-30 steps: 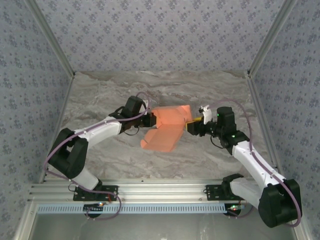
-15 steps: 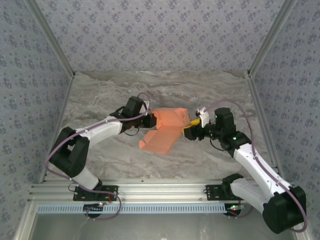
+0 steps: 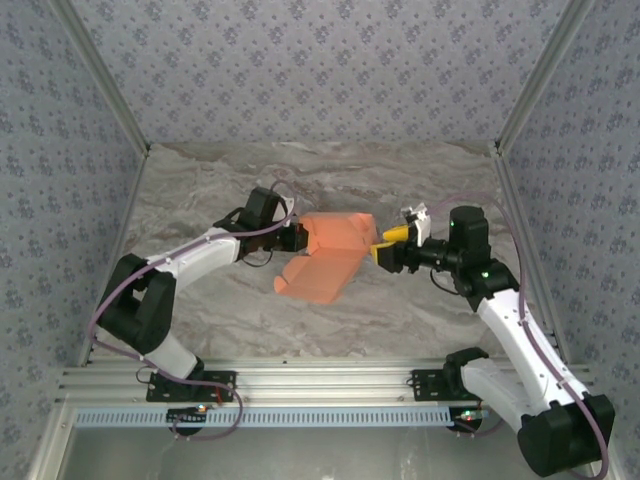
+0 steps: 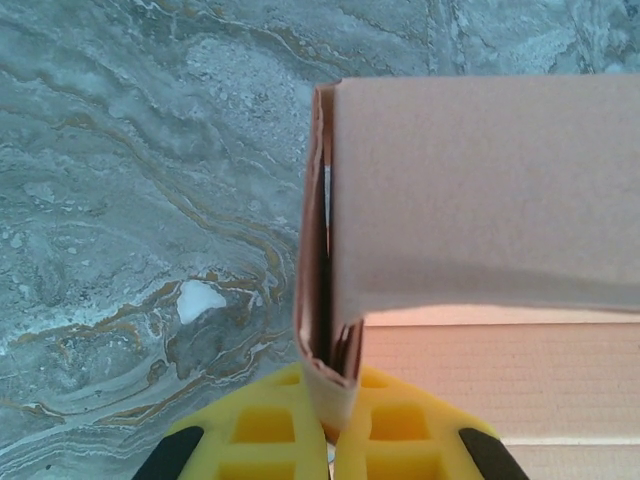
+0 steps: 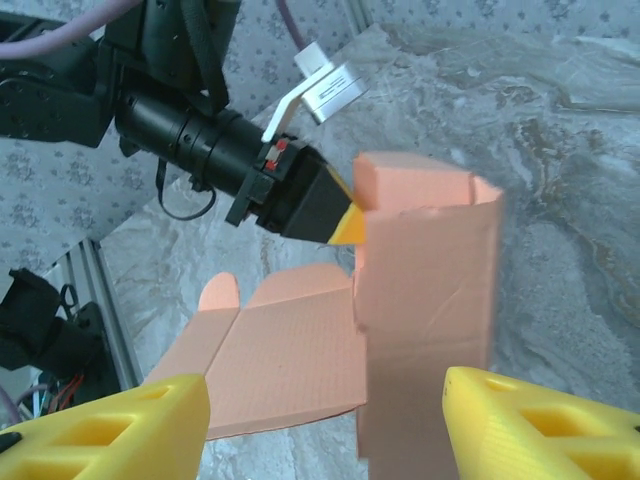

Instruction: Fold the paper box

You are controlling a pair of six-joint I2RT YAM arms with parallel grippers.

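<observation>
On the near side of the marble table [image 3: 420,300], a flat flap of the paper box [image 3: 330,256] lies spread, and its folded part stands just beyond it at mid-table. The left gripper [image 3: 302,238] is clenched on the box's left edge, the card pinched between its yellow fingers [image 4: 265,440]. The right gripper [image 3: 378,247] is released, its jaws spread wide just beside the box's right edge.

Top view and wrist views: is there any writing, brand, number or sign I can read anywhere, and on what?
None can be read.
The paper box is plain orange card.
The white bracket shows no legible marking.
The walls carry only a flower pattern.
</observation>
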